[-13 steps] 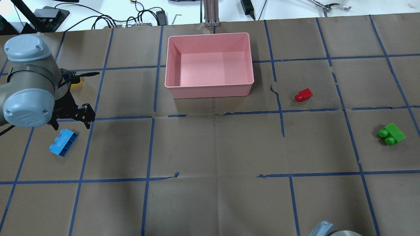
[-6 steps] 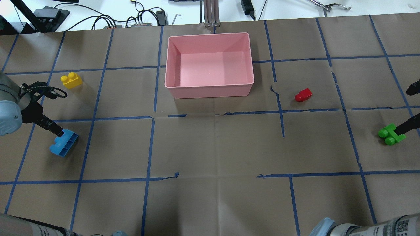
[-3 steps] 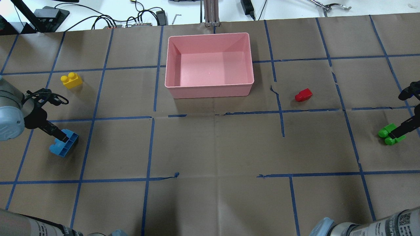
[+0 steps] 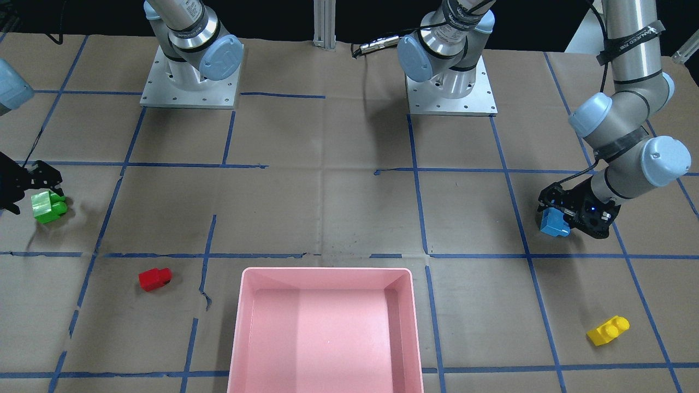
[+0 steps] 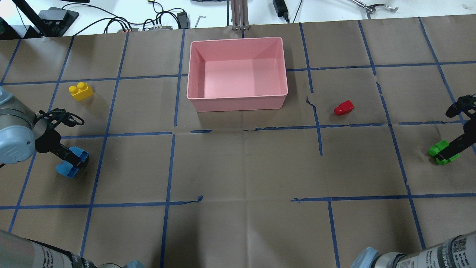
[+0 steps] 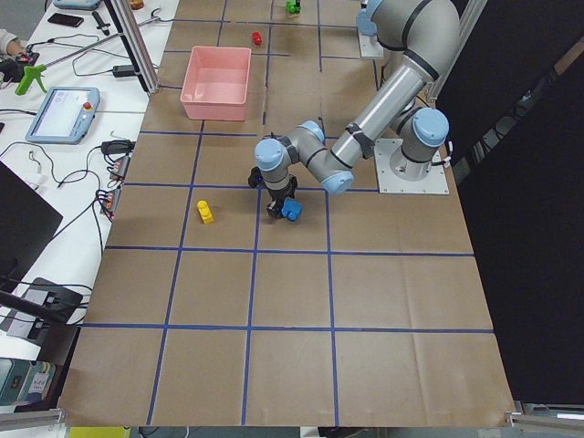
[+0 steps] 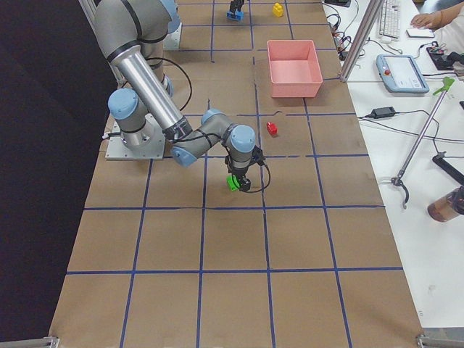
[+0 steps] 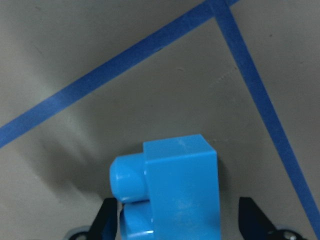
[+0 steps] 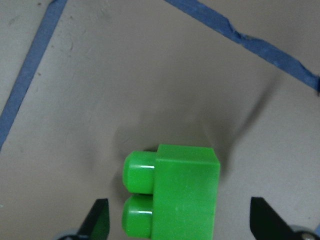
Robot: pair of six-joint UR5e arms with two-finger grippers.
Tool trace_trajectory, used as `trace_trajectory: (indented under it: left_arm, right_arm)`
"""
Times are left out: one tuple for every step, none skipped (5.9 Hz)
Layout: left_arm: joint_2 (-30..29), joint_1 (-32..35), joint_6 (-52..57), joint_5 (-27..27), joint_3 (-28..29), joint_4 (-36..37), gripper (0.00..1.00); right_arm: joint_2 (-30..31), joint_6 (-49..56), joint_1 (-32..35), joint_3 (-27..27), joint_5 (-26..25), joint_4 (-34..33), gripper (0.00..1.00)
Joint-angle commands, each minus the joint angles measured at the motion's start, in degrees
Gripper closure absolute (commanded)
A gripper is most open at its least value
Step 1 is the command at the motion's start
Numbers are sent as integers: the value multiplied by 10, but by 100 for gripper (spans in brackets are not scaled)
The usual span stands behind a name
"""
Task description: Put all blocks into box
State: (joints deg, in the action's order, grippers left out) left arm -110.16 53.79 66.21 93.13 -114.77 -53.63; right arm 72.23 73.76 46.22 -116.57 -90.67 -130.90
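The blue block [image 5: 70, 160] lies at the table's left, with my left gripper [image 5: 73, 158] lowered over it. In the left wrist view the blue block [image 8: 172, 192] sits between the open fingers [image 8: 106, 220], with small gaps on both sides. The green block [image 5: 441, 152] lies at the far right, with my right gripper [image 5: 453, 148] over it. In the right wrist view the green block [image 9: 175, 192] sits between the wide-open fingers [image 9: 99, 220]. The yellow block [image 5: 80, 91] and the red block [image 5: 343, 108] lie loose on the table. The pink box [image 5: 238, 99] holds nothing.
Brown paper with a blue tape grid covers the table. Cables and tools lie beyond the far edge [image 5: 156, 22]. The arm bases [image 4: 188, 82] stand on the robot's side. The box stands at mid-table by the far edge.
The left arm swung down from beside the yellow block onto the blue block. The right gripper came in from the right and settled over the green block. No block has moved.
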Motion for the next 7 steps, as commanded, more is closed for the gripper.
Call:
trace_trajectory:
  left_arm:
    - [-1,0,-7,-1,4,-2,83]
    - [0,0,-17,-2,6,-6,87]
    - [7,7,-38,-3,25,-34,89]
    - [10,38,-71,-4,79,-105,100]
    - [12,60,-78,-5,101,-121,100]
    - [14,68,-84,-6,111,-125,100]
    - [17,91,-133,-28,126,-131,100]
  right_arm:
    - [-9,5,0,-1,-1,1,0]
    - [-13,5,0,-1,-1,4,0]
    - [-18,5,0,-1,-1,3,8]
    - [-17,4,0,0,-5,-1,33]
    - [-16,3,-1,1,-7,-2,48]
    - [-10,3,0,3,-7,-2,56]
    - [-5,3,0,9,-5,-2,56]
